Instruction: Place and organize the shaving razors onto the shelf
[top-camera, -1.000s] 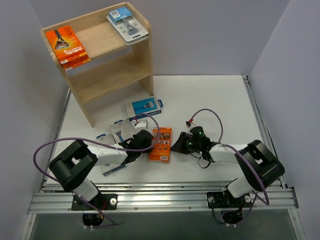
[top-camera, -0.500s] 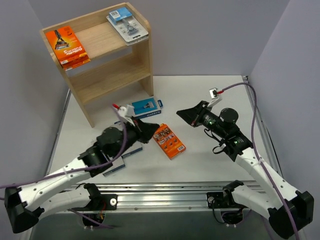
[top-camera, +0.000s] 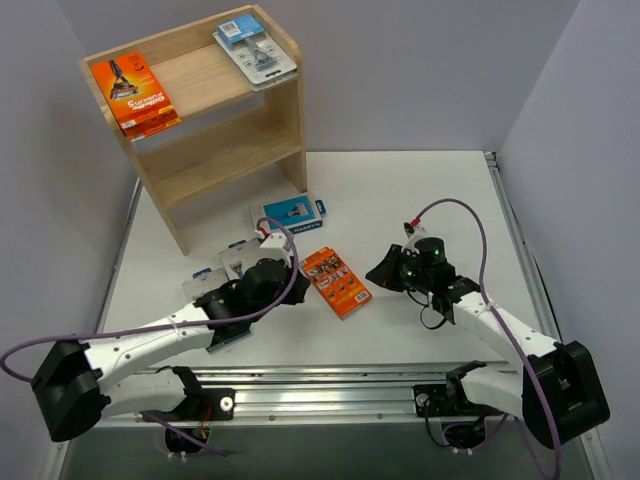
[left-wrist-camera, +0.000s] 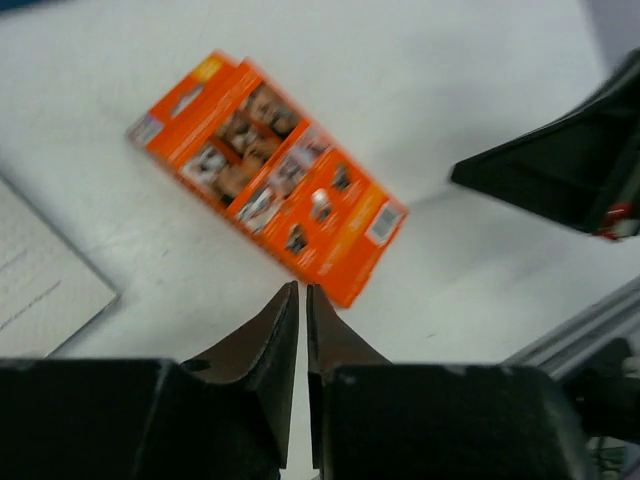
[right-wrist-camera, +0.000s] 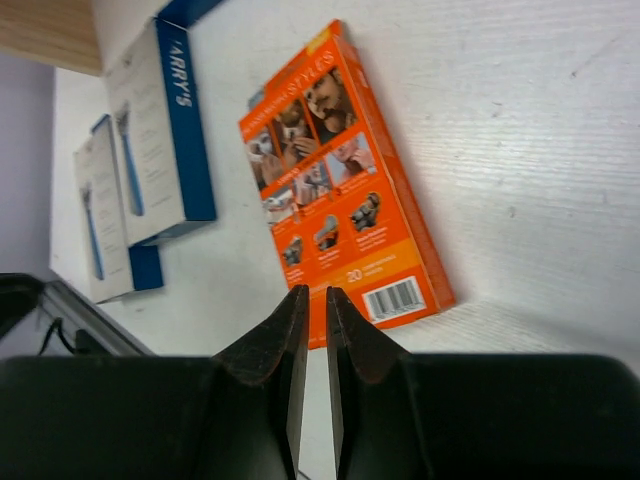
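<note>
Table (top-camera: 400, 190): shelf (top-camera: 200, 75) stands at far left corner.
Shelf top: orange box (top-camera: 134, 92) at left end, blister pack (top-camera: 256, 50) at right end.
Blue box (top-camera: 290, 213): flat on table near shelf foot. Similar boxes (top-camera: 232, 262) partly under left arm, count unclear.
Loose orange pack (top-camera: 336, 281): flat on table between both grippers, untouched.
Left gripper (left-wrist-camera: 302, 292): clenched, empty.
Right gripper (right-wrist-camera: 315, 295): clenched, empty.

The shelf (top-camera: 200, 75) is pale, smooth wood. The orange box (top-camera: 336, 281) is shiny card, and the table (top-camera: 420, 200) is white and dull. My fingers (left-wrist-camera: 262, 350) are dull black plastic.
</note>
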